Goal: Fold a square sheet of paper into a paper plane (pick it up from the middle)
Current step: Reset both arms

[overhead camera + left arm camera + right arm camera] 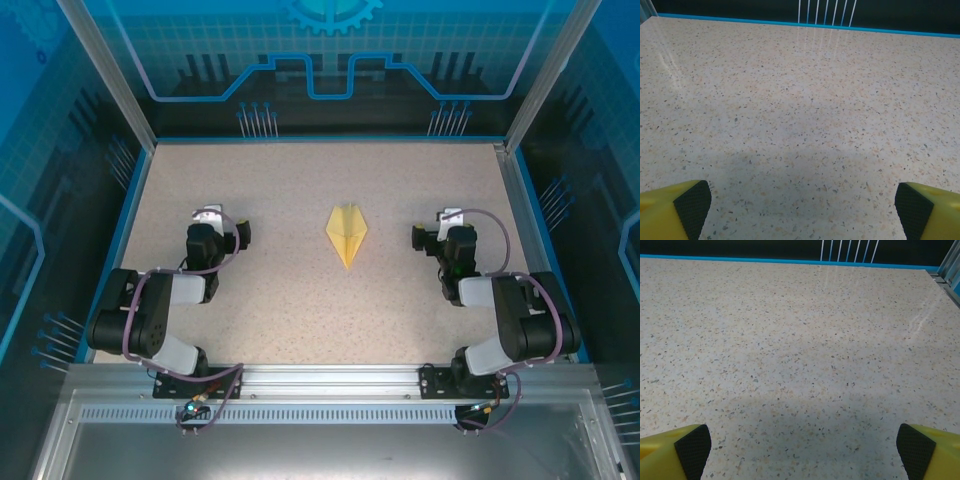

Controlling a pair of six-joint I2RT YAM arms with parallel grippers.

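Note:
The square sheet of paper lies folded into a pale-yellow paper plane in the middle of the speckled table, its point toward the near edge and a crease down its centre. My left gripper rests well to the left of it, and my right gripper about as far to the right. Neither touches the paper. In the left wrist view my left gripper stands open, its yellow fingers wide apart over bare table. In the right wrist view my right gripper is open too, with nothing between its fingers.
A blue rim borders the table at the back, with metal posts and transparent walls on both sides. An aluminium rail carries the arm bases along the near edge.

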